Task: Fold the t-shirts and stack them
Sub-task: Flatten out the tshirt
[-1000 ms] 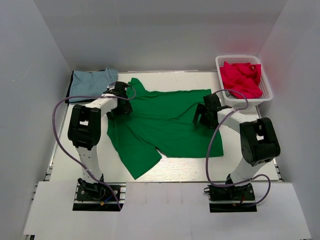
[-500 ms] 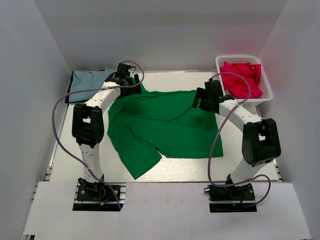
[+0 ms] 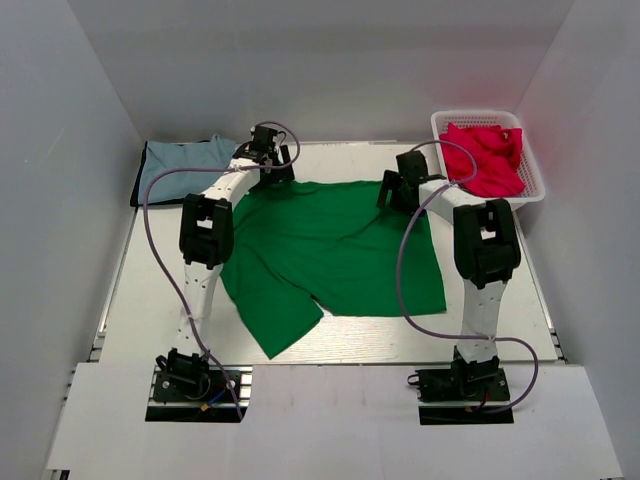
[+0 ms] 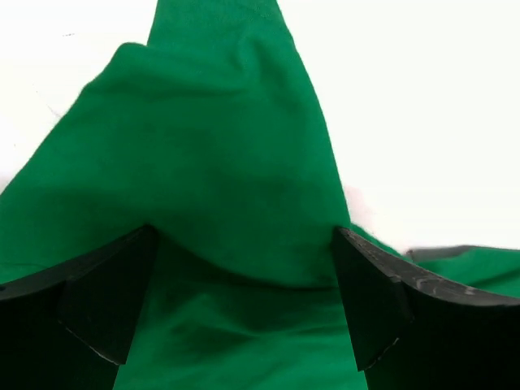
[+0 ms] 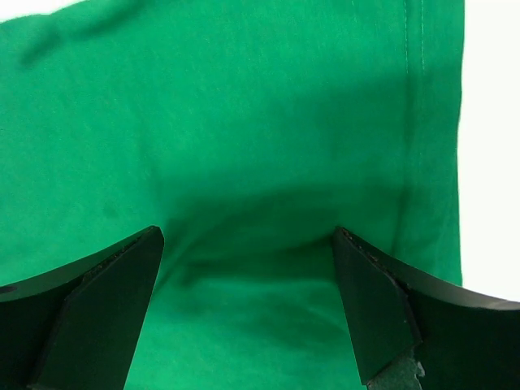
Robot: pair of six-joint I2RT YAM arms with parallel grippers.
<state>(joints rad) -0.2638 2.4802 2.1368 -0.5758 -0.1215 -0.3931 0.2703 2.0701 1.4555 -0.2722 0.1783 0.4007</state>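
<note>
Straddling green fabric t-shirt [image 3: 330, 250], upper centre of frame, left jaws and right jaws gape open, perhaps touching cloth.

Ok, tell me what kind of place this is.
Probably a lab robot cell, not a home: plain white walls box in the table, two arms are bolted at its near edge, and a basket of red clothes sits near a green t-shirt.

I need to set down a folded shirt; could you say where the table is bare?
Bare table left of the green t-shirt, nearer than the blue shirt, and right of it, nearer than the white basket. Far edge: crowded.
</note>
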